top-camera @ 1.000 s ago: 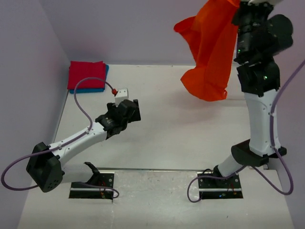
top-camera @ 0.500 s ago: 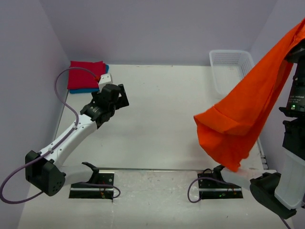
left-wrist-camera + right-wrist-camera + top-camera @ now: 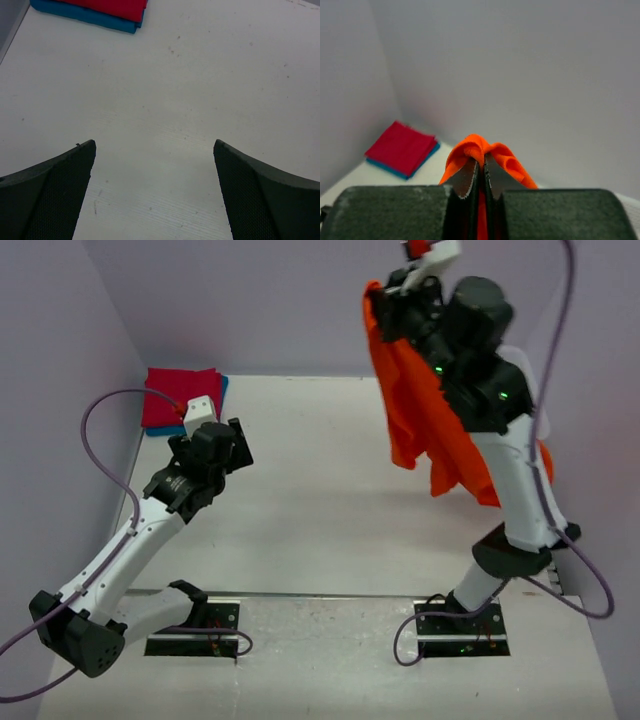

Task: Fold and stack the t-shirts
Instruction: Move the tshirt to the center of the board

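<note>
An orange t-shirt [image 3: 412,410] hangs in the air over the right half of the table, bunched and dangling. My right gripper [image 3: 388,298] is raised high and shut on its top fold [image 3: 470,148]; in the right wrist view the cloth bulges over the closed right gripper [image 3: 481,164]. A folded red t-shirt [image 3: 180,396] lies on a folded blue t-shirt [image 3: 190,428] at the back left corner. My left gripper [image 3: 210,437] hovers just in front of that stack, open and with nothing in it. In its wrist view the left gripper [image 3: 154,146] looks at bare table, with the red t-shirt [image 3: 115,5] and the blue t-shirt [image 3: 85,13] at the top edge.
Lilac walls close in the table [image 3: 320,500] at the left, back and right. A white patch [image 3: 518,362] shows behind the right arm; I cannot tell what it is. The arm bases [image 3: 195,625] sit at the near edge.
The right arm has swung from the far right down and to the left, carrying the orange t-shirt with it. The left gripper has drifted left, nearer the folded stack.
</note>
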{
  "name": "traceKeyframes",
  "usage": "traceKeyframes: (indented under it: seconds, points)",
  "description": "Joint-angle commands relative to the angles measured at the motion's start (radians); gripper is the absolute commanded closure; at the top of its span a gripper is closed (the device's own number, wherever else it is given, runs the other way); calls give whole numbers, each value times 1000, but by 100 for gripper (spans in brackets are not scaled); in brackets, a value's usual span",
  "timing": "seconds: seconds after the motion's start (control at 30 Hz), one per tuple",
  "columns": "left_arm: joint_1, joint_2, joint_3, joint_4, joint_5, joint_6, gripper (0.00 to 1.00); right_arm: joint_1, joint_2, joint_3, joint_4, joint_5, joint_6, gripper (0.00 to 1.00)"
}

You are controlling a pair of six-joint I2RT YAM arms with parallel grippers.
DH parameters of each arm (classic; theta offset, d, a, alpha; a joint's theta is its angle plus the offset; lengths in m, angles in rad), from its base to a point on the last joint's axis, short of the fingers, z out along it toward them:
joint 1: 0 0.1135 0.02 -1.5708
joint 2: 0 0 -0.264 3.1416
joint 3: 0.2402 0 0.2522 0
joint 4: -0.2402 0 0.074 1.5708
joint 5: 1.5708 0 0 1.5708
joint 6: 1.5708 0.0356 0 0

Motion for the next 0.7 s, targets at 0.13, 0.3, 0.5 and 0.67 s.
traceKeyframes:
  seconds: [0.13,0.3,0.5,0.67]
  points:
    - [8,-52,57,-74,-61,10,0,148,257,141,-125,-144,134,1]
    - [8,-49,59,-100,-70,17,0,47,-8,-270,17,-12,219,1]
    - [6,26,14,-10,112,59,0,-90,-198,-591,-64,122,299,16]
    - [0,71,-35,113,261,48,0,-165,-264,-972,5,54,377,58]
